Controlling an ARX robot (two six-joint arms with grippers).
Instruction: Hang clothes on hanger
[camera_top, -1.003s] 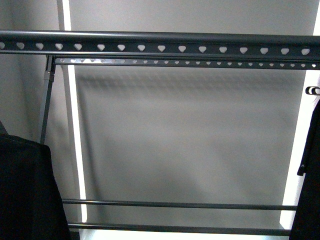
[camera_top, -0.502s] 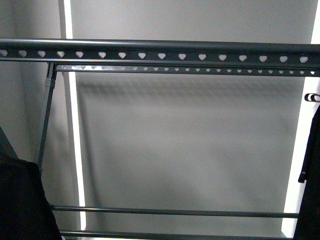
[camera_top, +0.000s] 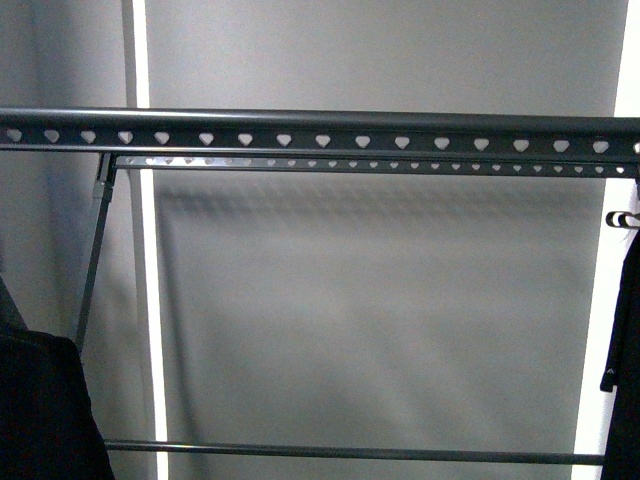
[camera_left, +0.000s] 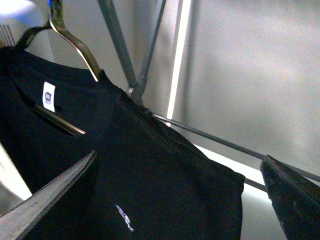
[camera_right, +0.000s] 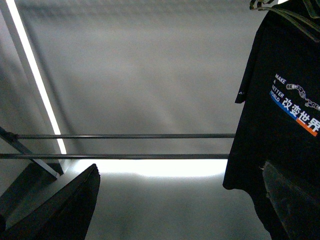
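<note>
The dark grey rack's top rail (camera_top: 320, 140), pierced by heart-shaped holes, crosses the front view; a second pierced rail (camera_top: 400, 166) runs just behind it. In the left wrist view a black T-shirt (camera_left: 150, 170) hangs on a thin wire hanger (camera_left: 75, 47), with a white neck label (camera_left: 48, 96). My left gripper (camera_left: 175, 200) is open, and the shirt's shoulder lies between its fingers (camera_left: 45, 200). In the right wrist view a black T-shirt (camera_right: 285, 125) printed "MAKE A BETTER WORLD" hangs at the side. My right gripper (camera_right: 180, 205) is open and empty beside its sleeve.
Black cloth shows at the lower left (camera_top: 40, 410) and the right edge (camera_top: 625, 340) of the front view, under a small hook (camera_top: 622, 218). A low rack bar crosses in front of a grey wall with a bright vertical strip (camera_top: 148, 300).
In the front view the top rail has dropped lower in the picture. The black cloth at the lower left has sunk and shows less.
</note>
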